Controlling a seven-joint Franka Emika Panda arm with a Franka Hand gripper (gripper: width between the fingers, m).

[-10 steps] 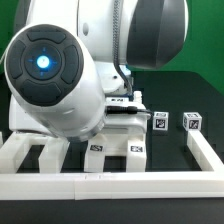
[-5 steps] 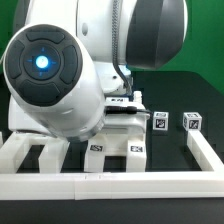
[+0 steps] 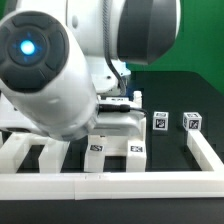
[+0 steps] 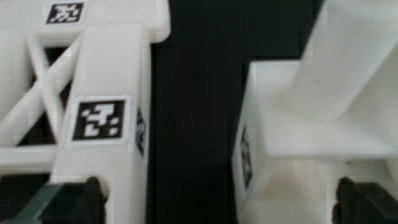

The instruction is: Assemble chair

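Foreground, bottom of the frame: the border rail (image 3: 120,184), unmoved. Just behind it, the arm (image 3: 50,70) fills the upper left. Its blue-lit joint sits higher and further toward the exterior view's left than half a second ago, so the arm is swinging while the parts stay put.

Chair parts (image 3: 118,135): lower centre, upright on the black table (image 3: 170,95), tags facing the camera, in the same places as before. Further back toward the exterior view's right stand a small tagged block (image 3: 158,122) and its twin (image 3: 191,121), apart from each other and from the main cluster.

Wrist view: gripper (image 4: 205,200) looks down at a slant on a cross-braced piece (image 4: 80,110) and a blocky part (image 4: 311,120) with a dark gap between them. Fingers (image 4: 54,200) are spread wide and appear to clamp nothing.

Judgement: nothing is lifted or joined yet — the arm is repositioning over the parts, so this is early in the assembly.
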